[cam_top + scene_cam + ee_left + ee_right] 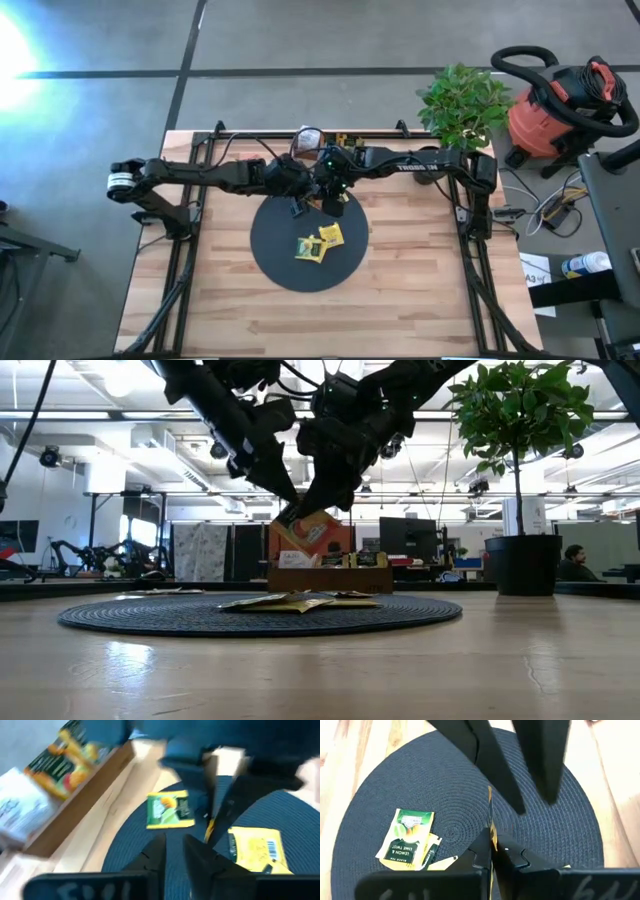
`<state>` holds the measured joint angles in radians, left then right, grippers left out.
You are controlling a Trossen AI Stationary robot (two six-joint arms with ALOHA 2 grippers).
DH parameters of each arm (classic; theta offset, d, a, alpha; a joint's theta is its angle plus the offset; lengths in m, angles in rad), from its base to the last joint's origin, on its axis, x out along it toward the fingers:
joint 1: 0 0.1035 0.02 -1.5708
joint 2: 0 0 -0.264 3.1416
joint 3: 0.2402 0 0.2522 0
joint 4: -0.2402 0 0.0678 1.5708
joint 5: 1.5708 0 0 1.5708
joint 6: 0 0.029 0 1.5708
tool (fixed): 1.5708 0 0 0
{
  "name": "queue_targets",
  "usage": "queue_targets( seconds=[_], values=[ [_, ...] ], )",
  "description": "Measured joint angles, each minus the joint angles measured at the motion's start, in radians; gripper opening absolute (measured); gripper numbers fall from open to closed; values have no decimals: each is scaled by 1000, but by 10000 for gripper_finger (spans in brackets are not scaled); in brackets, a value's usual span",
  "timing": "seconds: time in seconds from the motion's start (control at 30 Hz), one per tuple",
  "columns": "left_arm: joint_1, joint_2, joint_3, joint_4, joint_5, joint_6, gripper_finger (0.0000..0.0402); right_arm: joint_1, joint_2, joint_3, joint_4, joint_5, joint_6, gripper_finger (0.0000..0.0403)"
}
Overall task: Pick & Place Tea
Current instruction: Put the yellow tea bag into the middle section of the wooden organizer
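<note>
Right gripper [491, 851] pinching orange packet [305, 532]

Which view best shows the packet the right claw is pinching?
The low view: the orange packet hangs face-on above the mat, between both claws. The right wrist view shows only its thin edge in the shut right claw. The high view hides it under the arms.

Open-plan office-lab: ceiling strip lights [560, 415], monitors [405, 538], shop vacuum [555, 105] on concrete floor [330, 35].
</note>
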<state>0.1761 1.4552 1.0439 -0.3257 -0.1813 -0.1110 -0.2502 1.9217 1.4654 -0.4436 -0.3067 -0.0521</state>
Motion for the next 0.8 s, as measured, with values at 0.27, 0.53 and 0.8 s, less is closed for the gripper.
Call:
queue_targets(
  seconds=[0.27, 0.53, 0.8],
  values=[
    [1, -9, -15, -70, -57, -175, 105, -24, 0, 0, 7, 44, 31, 8],
    [27, -153, -187, 89, -107, -317, 96, -79, -30, -1, 41, 36, 90, 8],
    [95, -334, -510, 647, -18, -494, 96, -161, -53, -1, 228, -59, 254, 8]
  ],
)
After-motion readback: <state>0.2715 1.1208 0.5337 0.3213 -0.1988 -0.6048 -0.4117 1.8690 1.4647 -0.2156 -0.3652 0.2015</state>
